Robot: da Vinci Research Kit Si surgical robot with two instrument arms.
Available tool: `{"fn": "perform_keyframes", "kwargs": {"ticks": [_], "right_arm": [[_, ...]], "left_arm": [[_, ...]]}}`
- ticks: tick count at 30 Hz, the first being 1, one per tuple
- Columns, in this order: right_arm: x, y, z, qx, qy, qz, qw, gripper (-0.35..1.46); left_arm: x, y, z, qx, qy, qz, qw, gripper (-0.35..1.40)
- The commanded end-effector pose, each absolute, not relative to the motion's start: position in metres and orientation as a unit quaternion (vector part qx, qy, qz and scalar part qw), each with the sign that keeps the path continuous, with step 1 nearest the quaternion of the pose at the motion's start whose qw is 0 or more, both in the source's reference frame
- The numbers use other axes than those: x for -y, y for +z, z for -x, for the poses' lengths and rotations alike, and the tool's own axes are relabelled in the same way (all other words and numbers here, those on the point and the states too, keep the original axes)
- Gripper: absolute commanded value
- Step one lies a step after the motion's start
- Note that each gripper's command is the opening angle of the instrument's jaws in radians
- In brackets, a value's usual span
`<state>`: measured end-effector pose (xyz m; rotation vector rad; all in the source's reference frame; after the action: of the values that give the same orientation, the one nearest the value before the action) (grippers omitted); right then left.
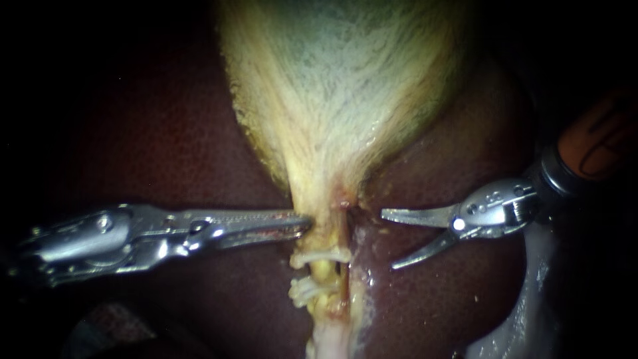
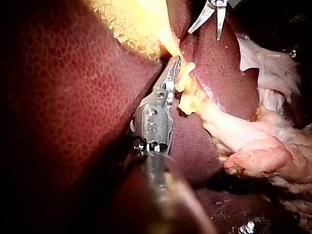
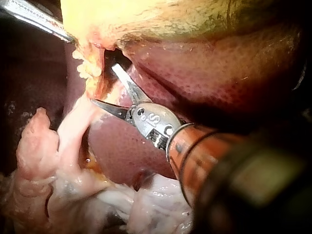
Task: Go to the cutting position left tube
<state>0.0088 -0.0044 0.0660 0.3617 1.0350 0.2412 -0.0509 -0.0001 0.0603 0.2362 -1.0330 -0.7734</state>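
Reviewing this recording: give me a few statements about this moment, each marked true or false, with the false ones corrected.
1. The slender silver right instrument has its pincer open. True.
2. The pale yellow tube already lies inside that pincer. False: the tips stand beside the tube, apart from it, over the dark red liver.
3. Two white clips cross the tube. True.
4. The silver left instrument hangs far from the pale yellow-green gallbladder. False: its tip reaches the gallbladder's narrow neck, just above the clips.
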Motion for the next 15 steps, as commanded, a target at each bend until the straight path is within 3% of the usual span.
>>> {"fn": "perform_keyframes", "kwargs": {"ticks": [1,8,15], "right_arm": [[0.0045,0.066,-0.0088,-0.491,0.114,-0.172,0.847,1.43],[0.0064,0.0668,-0.01,-0.499,0.099,-0.183,0.841,1.43],[0.011,0.0684,-0.0136,-0.494,0.1,-0.233,0.832,1.41]], "left_arm": [[0.0001,0.0603,0.0508,0.48,-0.36,-0.11,0.792,-0.35],[-0.0002,0.0597,0.0494,0.482,-0.357,-0.114,0.792,-0.35],[-0.0015,0.058,0.0466,0.475,-0.367,-0.108,0.793,-0.35]]}}
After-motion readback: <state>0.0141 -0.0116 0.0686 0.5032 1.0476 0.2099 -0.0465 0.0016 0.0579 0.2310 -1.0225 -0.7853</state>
